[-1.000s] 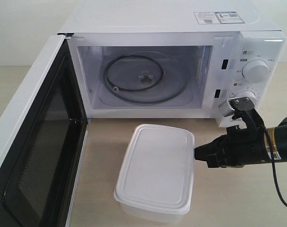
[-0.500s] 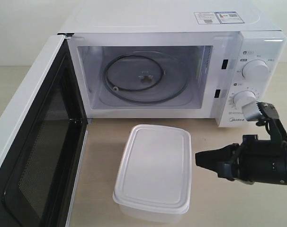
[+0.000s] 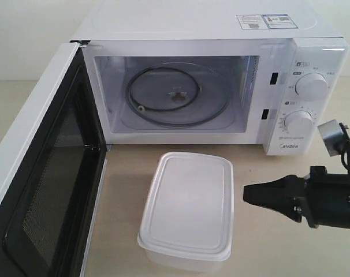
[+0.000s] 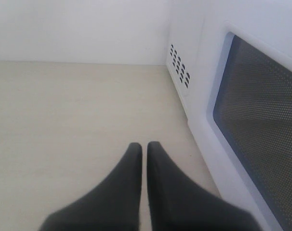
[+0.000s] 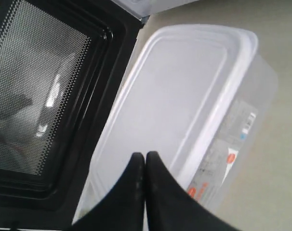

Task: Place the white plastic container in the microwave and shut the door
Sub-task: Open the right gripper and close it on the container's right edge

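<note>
One white boxy microwave (image 3: 192, 26) is on the pale wooden table (image 3: 267, 242). Its one white door (image 3: 42, 184), black and perforated on the inner face, is swung wide to the left. One translucent-white rectangular plastic container (image 3: 188, 205), lid on, sits on the table right in front of the open cavity.

Two round white dials (image 3: 311, 86) are stacked on the right panel. One round glass turntable (image 3: 175, 95) lies inside (a dark ring shows under it), and a pair of stickers (image 3: 264, 21) sits on top.

There are two grippers to count as well. The right gripper (image 3: 248, 195) is low over the table at the container's right side, tip pointing at it, near but apart, black fingers pressed together. Its wrist view shows a small red-and-black label on the container's long side. The left gripper (image 4: 144, 146) appears only in its own wrist view, fingers together above bare table, beside the door's outer face.

Room to move: a strip of bare table runs between the container's far edge and the cavity's sill, and the mouth is wider than the container's short side. The door's lower edge stands close alongside the container's left.
</note>
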You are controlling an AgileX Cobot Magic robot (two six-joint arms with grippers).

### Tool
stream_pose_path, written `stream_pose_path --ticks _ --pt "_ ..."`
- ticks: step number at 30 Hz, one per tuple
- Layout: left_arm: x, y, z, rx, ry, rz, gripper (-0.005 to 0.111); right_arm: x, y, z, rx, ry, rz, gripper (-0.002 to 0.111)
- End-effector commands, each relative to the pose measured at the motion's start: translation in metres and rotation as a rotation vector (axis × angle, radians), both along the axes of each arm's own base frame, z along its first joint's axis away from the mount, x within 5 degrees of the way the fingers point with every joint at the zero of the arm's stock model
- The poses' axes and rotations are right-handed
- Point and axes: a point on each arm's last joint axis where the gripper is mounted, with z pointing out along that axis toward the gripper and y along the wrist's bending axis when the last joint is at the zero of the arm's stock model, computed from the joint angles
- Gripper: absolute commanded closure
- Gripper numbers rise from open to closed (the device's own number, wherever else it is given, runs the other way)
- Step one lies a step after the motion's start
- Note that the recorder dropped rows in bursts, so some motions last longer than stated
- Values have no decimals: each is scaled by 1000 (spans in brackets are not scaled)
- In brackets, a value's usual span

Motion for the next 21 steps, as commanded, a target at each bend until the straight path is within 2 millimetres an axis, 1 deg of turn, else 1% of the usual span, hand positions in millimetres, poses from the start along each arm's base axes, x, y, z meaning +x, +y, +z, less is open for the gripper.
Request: stream_pose_path --ticks 1,4,7,11,13,16,21 --pt "0 0 -1 7 0 3 102 -10 -10 -3 54 176 30 109" --pt "0 0 -1 7 0 3 102 -15 -7 -5 52 253 55 109" --pt "0 0 -1 7 0 3 102 -16 -3 -6 51 288 52 109" --pt "0 0 -1 7 0 3 102 -13 -2 -15 -19 369 -40 109" --pt "0 0 -1 7 0 3 102 -13 -1 -16 -34 373 -40 109" --pt "0 0 -1 7 0 3 102 -13 4 -12 11 368 -21 109" --pt "0 0 -1 7 0 3 102 -9 3 -11 35 373 -75 109"
